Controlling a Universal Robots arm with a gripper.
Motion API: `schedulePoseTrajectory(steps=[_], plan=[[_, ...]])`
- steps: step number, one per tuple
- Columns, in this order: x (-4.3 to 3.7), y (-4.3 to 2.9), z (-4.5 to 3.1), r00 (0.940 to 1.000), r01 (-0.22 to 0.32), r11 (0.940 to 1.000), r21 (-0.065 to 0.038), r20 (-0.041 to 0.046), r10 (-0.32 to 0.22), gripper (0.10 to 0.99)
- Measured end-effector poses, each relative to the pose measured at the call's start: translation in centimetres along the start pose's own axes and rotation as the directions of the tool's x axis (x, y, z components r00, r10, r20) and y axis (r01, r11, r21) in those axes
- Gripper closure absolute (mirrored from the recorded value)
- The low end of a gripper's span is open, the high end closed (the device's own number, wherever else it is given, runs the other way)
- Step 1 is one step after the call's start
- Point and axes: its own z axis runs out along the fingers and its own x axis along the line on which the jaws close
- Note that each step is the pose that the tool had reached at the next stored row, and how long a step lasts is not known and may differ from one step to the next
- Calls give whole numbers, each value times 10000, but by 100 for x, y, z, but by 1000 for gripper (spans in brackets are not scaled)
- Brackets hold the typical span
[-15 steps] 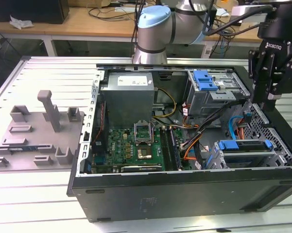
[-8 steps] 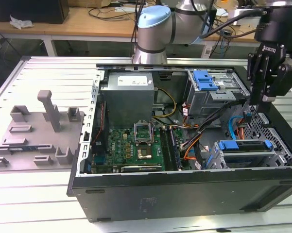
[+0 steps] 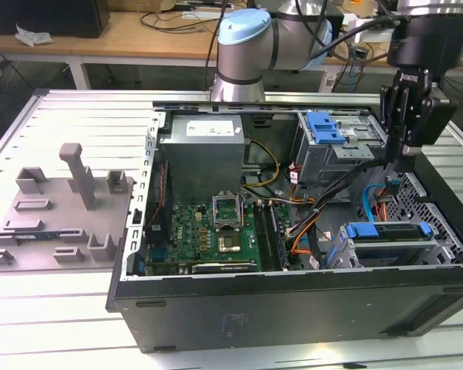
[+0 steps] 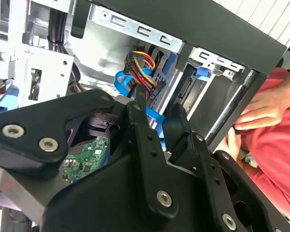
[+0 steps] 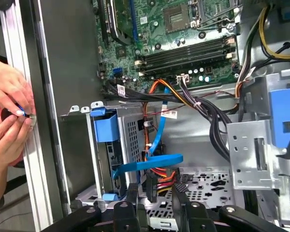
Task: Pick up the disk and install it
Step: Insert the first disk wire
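Observation:
The disk (image 3: 389, 245) sits in the drive bay at the case's near corner on the exterior view's right, with its bright blue bracket (image 3: 387, 230) along the top edge. My gripper (image 3: 404, 163) hangs above the open computer case (image 3: 293, 297), a short way behind and above that bay. In both wrist views its black fingers (image 5: 132, 195) stand slightly apart with nothing held. Through the gap I see a blue flat cable (image 5: 149, 164) and red-orange power wires (image 4: 140, 67). The bay's blue bracket (image 5: 105, 129) lies beside the gripper (image 5: 155, 191) (image 4: 157, 113).
A person's hands (image 5: 9, 111) (image 4: 260, 113) handle a small object outside the case. Inside are the motherboard (image 3: 216, 231), a grey power supply (image 3: 204, 150), a blue latch (image 3: 326, 127) on the upper cage, and cable bundles. A grey fixture (image 3: 62, 208) stands at the exterior view's left.

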Motion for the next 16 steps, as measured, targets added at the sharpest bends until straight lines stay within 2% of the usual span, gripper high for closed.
schedulePoseTrajectory(steps=[3,7,10,12,13,15,16], plan=[[7,1,50,10000,3,10000,-9,-2,-3,675],[-11,3,120,10000,5,10000,-2,-71,-5,675],[-5,-5,135,9998,19,10000,-10,-198,-19,675],[-13,-14,154,9994,31,10000,-17,-335,-32,675],[-23,-14,177,9989,36,10000,-4,-461,-36,675],[-29,-13,189,9984,38,10000,5,-563,-37,675],[-39,-12,193,9979,42,10000,12,-641,-42,675]])
